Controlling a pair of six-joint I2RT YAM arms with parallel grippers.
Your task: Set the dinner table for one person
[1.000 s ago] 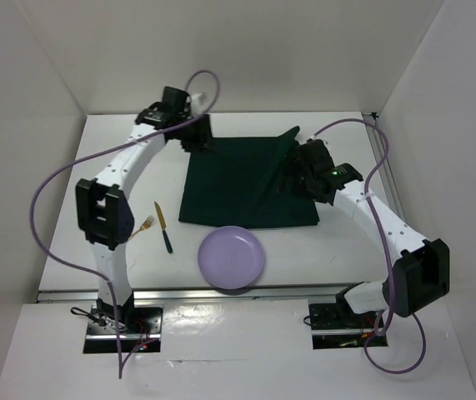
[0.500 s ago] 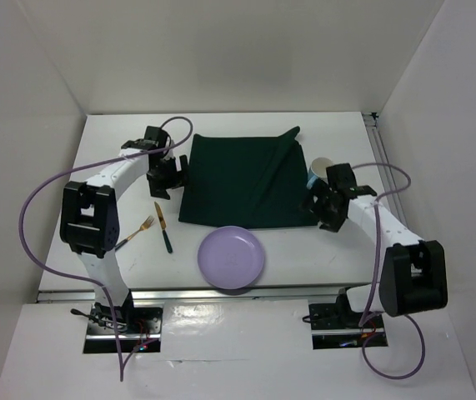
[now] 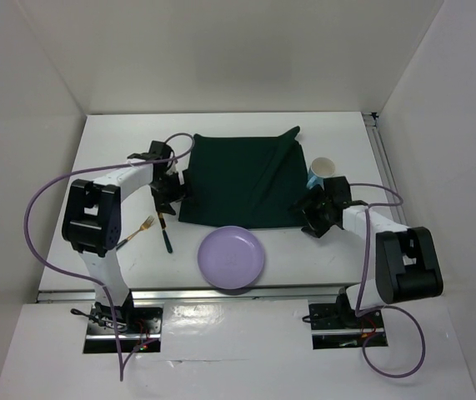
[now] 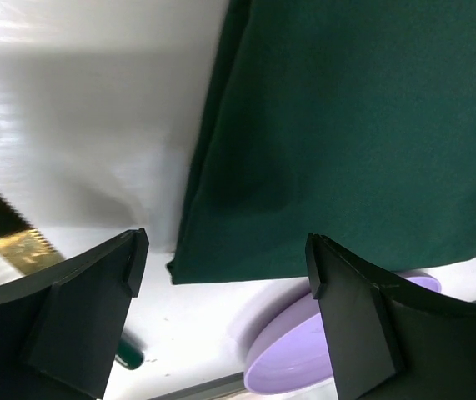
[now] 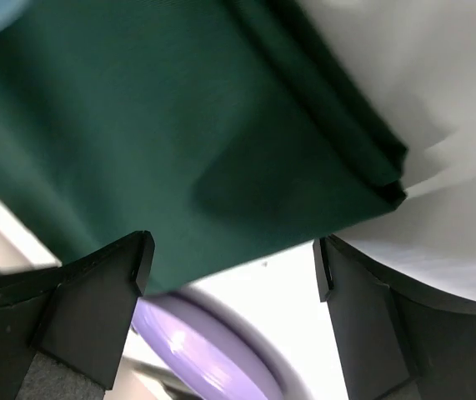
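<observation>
The dinner table [image 3: 329, 133] is a wide white top. A dark green mat [image 3: 238, 179] lies spread on it, with a fold along its far right side. My left gripper [image 3: 173, 196] hangs open over the mat's near left corner [image 4: 212, 267], nothing between its fingers [image 4: 96, 308]. At the mat's near right corner [image 5: 379, 179] my right gripper [image 3: 311, 218] is also open and empty. A lilac plate [image 3: 232, 257] sits just in front of the mat and shows low in both wrist views, plate [image 4: 304, 350] and plate [image 5: 196, 350].
A gold fork [image 3: 140, 229] and a gold knife [image 3: 163, 227] with a green handle lie left of the plate. The knife's blade [image 4: 17, 242] shows beside my left finger. A blue-and-white cup [image 3: 322, 171] stands at the mat's right edge, close behind my right gripper.
The left arm has drawn back from the far part of the mat to its near left corner, and the right arm has come down near the right one. The left gripper has opened. The cup, hidden behind the right arm before, now shows.
</observation>
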